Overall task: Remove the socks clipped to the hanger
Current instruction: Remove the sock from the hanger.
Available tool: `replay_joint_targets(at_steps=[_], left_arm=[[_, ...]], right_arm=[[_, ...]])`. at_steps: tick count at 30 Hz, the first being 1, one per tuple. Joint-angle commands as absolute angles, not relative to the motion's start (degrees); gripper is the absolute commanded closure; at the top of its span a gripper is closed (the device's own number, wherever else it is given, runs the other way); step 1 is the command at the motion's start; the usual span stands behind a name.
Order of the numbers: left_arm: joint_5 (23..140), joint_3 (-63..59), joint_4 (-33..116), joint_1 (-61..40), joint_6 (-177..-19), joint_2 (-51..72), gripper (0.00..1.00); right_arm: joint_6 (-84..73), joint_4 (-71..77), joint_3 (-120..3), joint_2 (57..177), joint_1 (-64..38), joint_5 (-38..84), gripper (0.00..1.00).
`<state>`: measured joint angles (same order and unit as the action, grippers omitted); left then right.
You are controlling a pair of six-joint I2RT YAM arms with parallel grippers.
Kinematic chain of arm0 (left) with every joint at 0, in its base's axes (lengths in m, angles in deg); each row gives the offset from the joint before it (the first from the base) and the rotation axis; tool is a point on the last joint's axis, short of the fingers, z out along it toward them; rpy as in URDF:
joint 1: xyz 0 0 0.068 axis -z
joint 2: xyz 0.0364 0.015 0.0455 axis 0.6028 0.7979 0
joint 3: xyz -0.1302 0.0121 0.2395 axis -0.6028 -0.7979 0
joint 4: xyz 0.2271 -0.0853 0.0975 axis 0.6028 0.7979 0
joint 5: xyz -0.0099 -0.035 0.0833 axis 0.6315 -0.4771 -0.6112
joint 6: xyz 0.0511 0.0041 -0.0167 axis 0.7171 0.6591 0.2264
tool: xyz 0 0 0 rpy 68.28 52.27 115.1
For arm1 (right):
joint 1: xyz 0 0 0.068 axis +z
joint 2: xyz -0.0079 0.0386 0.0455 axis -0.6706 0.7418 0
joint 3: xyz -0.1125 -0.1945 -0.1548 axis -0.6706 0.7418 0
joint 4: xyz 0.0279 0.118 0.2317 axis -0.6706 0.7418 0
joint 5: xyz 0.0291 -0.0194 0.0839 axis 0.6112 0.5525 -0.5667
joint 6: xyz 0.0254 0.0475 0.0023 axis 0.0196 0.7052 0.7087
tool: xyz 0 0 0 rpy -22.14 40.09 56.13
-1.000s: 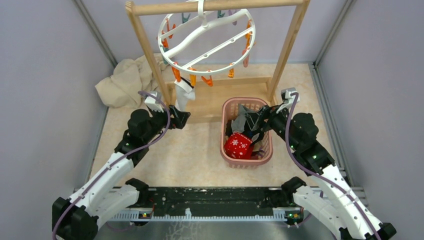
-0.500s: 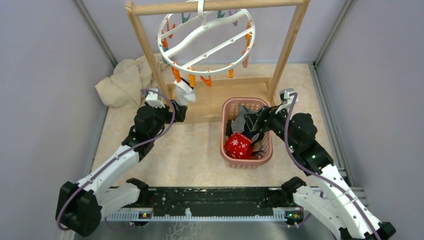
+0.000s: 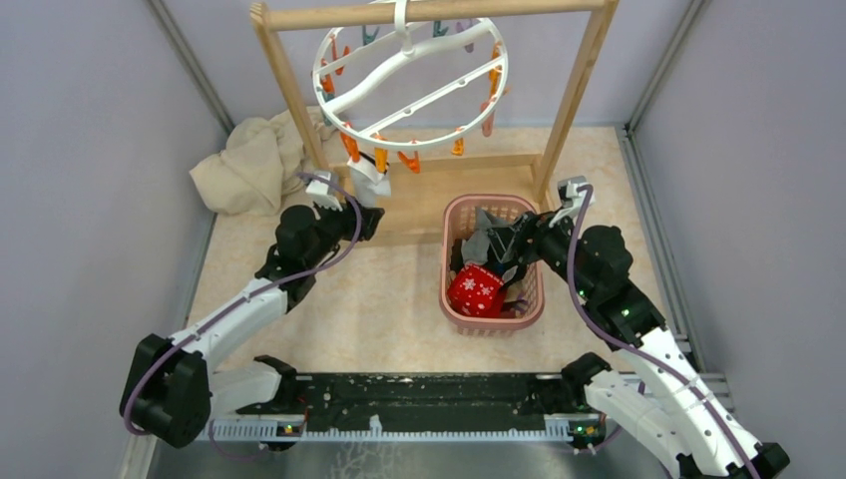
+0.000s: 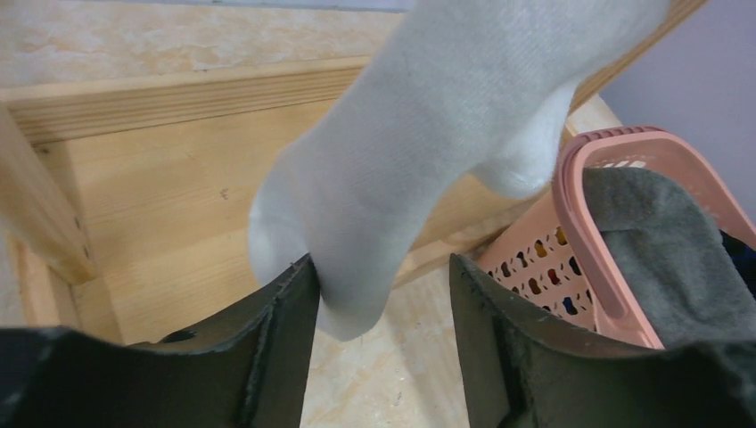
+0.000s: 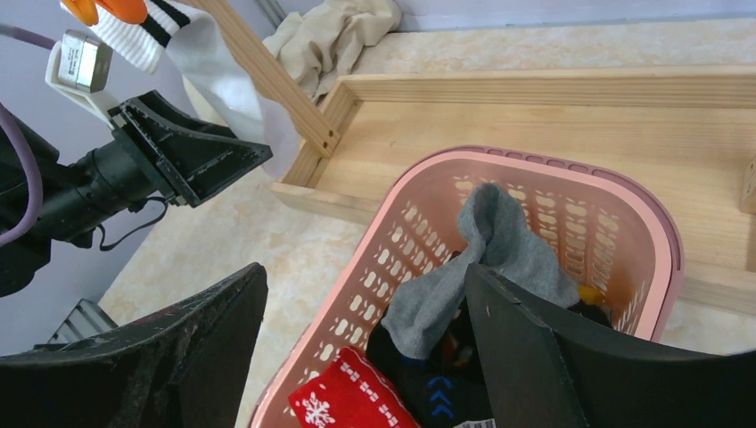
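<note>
Left end effector (image 4: 383, 265) is spread around the toe of the white sock (image 4: 419, 134): one finger touches the fabric, there's a gap at the other, no pinch. That sock hangs from an orange clip (image 3: 351, 148) on the near-left rim of the hanger (image 3: 409, 75), which is hooked on the wooden rack (image 3: 429, 12) at the far side of the surface (image 3: 349, 319). Right end effector (image 5: 364, 272) is spread and empty over the pink basket (image 5: 642, 223) right of centre, which holds a grey sock (image 5: 499, 241) and a red sock (image 5: 343, 397).

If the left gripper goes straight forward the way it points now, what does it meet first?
The hanging white fabric sock: its toe end lies between the open jaws of the left gripper, against one finger. Behind it, probably, comes the wooden rack base.
</note>
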<state>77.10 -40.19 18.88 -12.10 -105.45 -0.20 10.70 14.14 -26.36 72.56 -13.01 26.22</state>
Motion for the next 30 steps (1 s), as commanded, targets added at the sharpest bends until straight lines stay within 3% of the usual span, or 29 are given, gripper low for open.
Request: replay_joint_targets(at_steps=[1,21,30], left_arm=[[82.7,-37.4,15.1,-12.4,-105.8,0.4,0.43],[81.0,-34.3,21.0,-5.2,-104.3,1.0,0.88],[73.9,-30.7,24.2,1.9,-101.9,3.5,0.91]], right_arm=[[10.4,11.9,-28.2,72.5,-13.2,25.5,0.18],[10.9,12.0,-28.2,72.2,-13.3,25.4,0.18],[9.4,14.7,-30.4,71.5,-13.3,26.8,0.18]])
